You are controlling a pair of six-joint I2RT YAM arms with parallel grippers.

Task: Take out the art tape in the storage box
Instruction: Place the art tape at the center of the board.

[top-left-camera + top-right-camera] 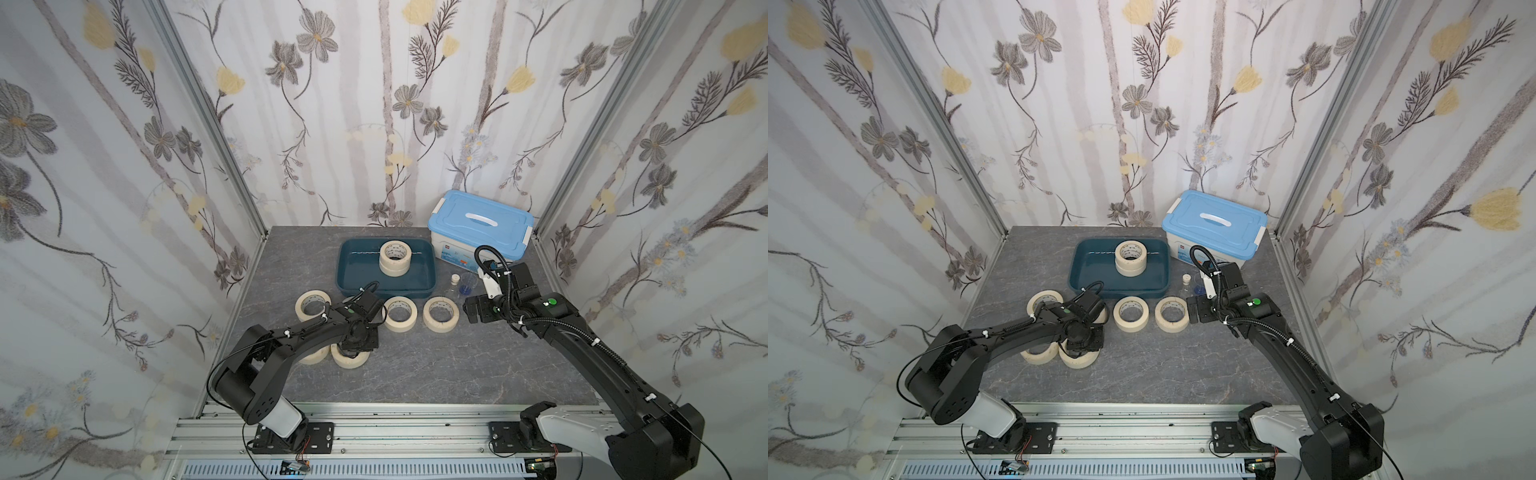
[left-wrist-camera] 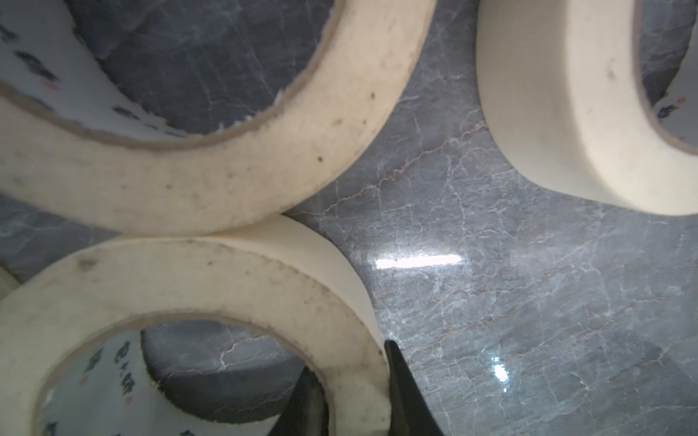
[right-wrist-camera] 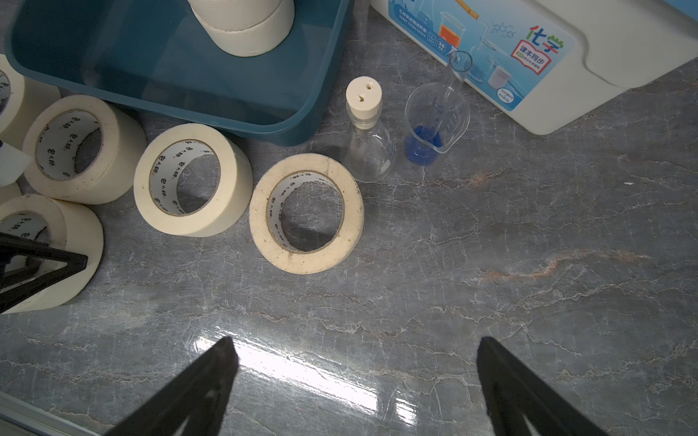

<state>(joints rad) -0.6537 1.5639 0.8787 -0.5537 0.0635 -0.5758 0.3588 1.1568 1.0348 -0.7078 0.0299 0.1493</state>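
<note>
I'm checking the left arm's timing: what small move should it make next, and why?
Probably open the left pincer and let go. It pinches the wall of a tape roll that seems to rest on the table against another roll, outside the blue tray, which holds two stacked rolls.

Lab-style robot test booth: flower-papered walls (image 1: 353, 104), aluminium base rails (image 1: 395, 432), grey marble-look tabletop (image 1: 436, 365).

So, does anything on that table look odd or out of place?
Yes: a stoppered glass flask and a beaker holding something blue stand beside a tape roll, between the storage box and the blue tray. Lab glassware seems out of place among tape. Both are upright; nothing looks spilled.
</note>
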